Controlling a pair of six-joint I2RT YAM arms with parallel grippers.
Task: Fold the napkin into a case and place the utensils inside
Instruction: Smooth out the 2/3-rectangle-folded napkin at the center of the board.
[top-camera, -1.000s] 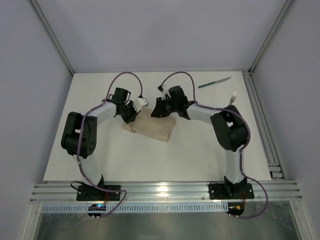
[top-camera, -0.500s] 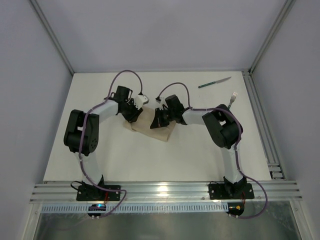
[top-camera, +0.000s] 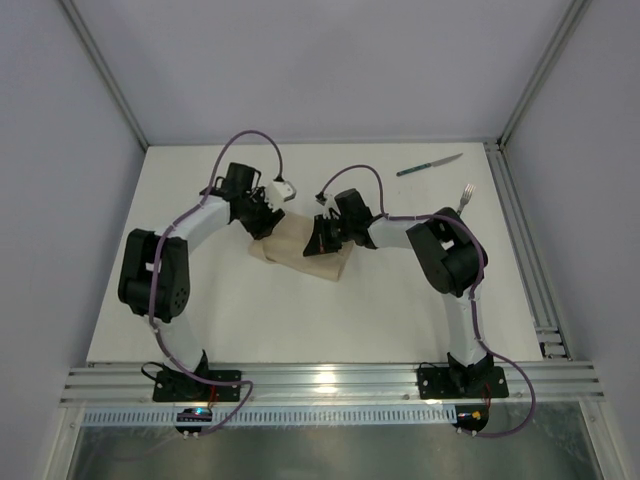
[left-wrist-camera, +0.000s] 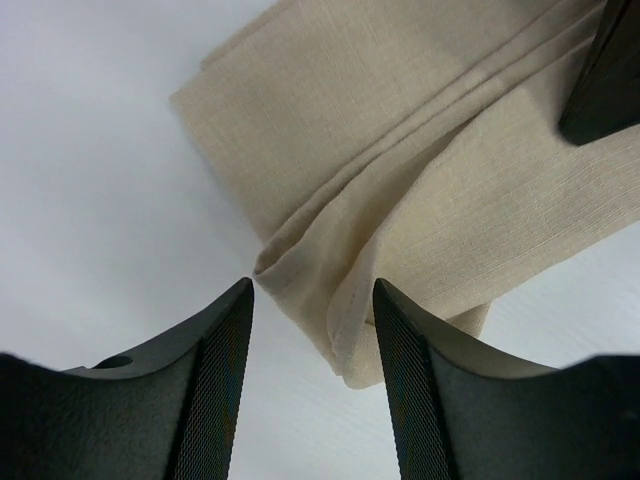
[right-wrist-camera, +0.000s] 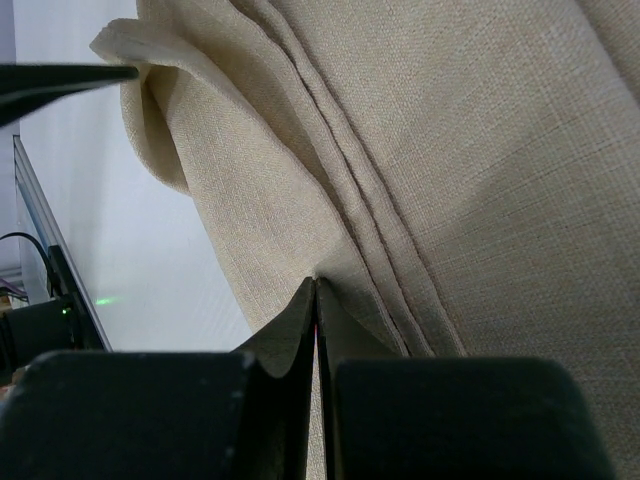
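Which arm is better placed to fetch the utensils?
Likely right: knife and fork lie on its side, across the napkin from the open left gripper. The right gripper must first release the napkin.

Counter (top-camera: 300, 320): flat, matte white, rectangular. 
Enclosure: pale grey back wall (top-camera: 320, 70), left wall (top-camera: 50, 200) and right wall (top-camera: 600, 200). 
Two aluminium posts, left post (top-camera: 100, 75) and right post (top-camera: 540, 75), slant up from the far corners. 
Grooved aluminium rail (top-camera: 330, 380) runs along the near edge; a similar side rail (top-camera: 520, 240) along the right edge. 
White slotted strip (top-camera: 350, 413) just below the near rail, then a brushed metal sheet (top-camera: 330, 450) with glare.
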